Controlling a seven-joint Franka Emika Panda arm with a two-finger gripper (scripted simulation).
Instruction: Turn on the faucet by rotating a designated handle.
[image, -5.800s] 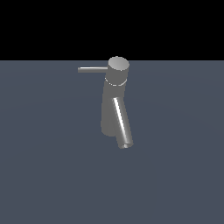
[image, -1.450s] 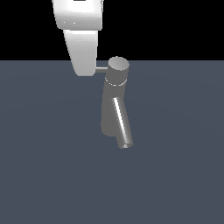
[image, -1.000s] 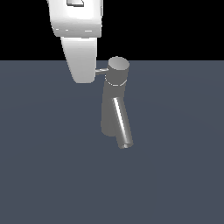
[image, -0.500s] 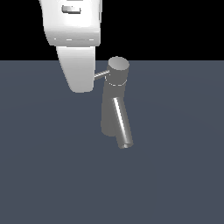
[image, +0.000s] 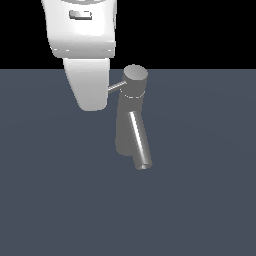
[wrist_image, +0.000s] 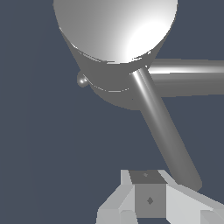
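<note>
The grey faucet (image: 129, 122) stands upright with a round cap (image: 135, 75) and a slanted spout (image: 139, 142). The thin handle (image: 117, 87) sticks out from the cap toward the exterior view's left, angled slightly down; its outer end is hidden behind my white gripper (image: 92, 105). In the wrist view the cap (wrist_image: 116, 30) fills the frame above, the spout (wrist_image: 188, 76) runs off sideways, and the handle (wrist_image: 164, 127) ends right beside my gripper (wrist_image: 148, 199). The fingers show as one block with no gap, holding nothing.
The faucet stands on a flat dark blue-grey surface (image: 200, 200). My bulky white arm (image: 82, 30) comes down from above at the exterior view's left of the cap. A small round knob (wrist_image: 82, 80) sits on the cap's side.
My arm has moved toward the exterior view's left and come closer. The handle, level before, has swung with it and now slants down-left from the cap.
</note>
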